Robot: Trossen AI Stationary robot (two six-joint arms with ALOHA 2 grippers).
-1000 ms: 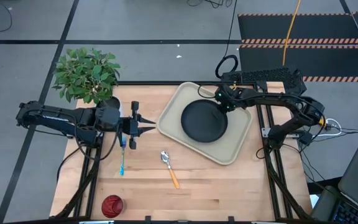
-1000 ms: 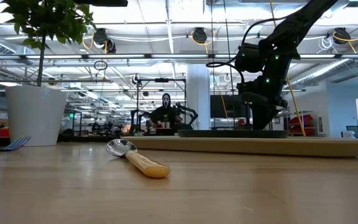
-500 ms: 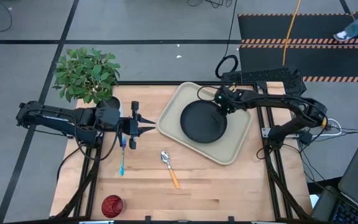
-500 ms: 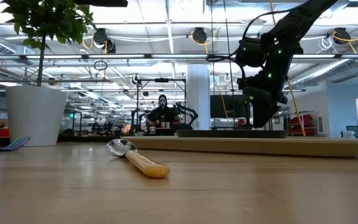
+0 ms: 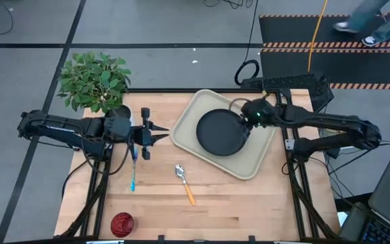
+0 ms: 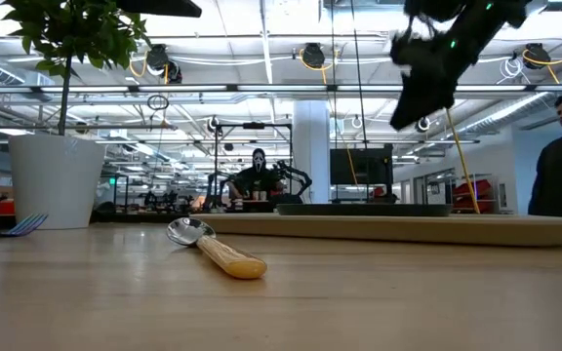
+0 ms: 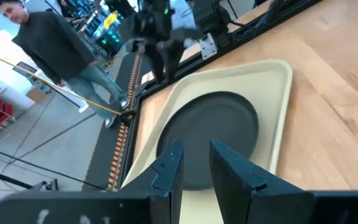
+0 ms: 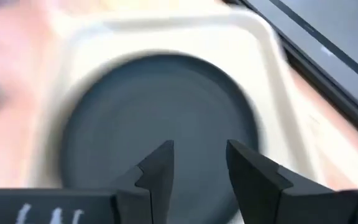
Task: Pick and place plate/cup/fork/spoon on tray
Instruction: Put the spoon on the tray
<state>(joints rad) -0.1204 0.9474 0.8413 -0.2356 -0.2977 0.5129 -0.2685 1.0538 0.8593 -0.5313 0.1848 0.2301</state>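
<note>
On the beige rectangular tray [image 5: 254,161] lies the round matte black plate [image 5: 220,132], flat and whole; my right pincer [image 5: 246,126] hangs above its edge, fingers parted, gripping nothing.

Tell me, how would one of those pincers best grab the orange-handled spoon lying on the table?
Probably by the orange handle of the spoon, coming straight down from above. It lies flat on the bare wood with nothing close by, and the handle is thicker and straighter than the shiny bowl, so the fingers should close across its width, near the middle.
</note>
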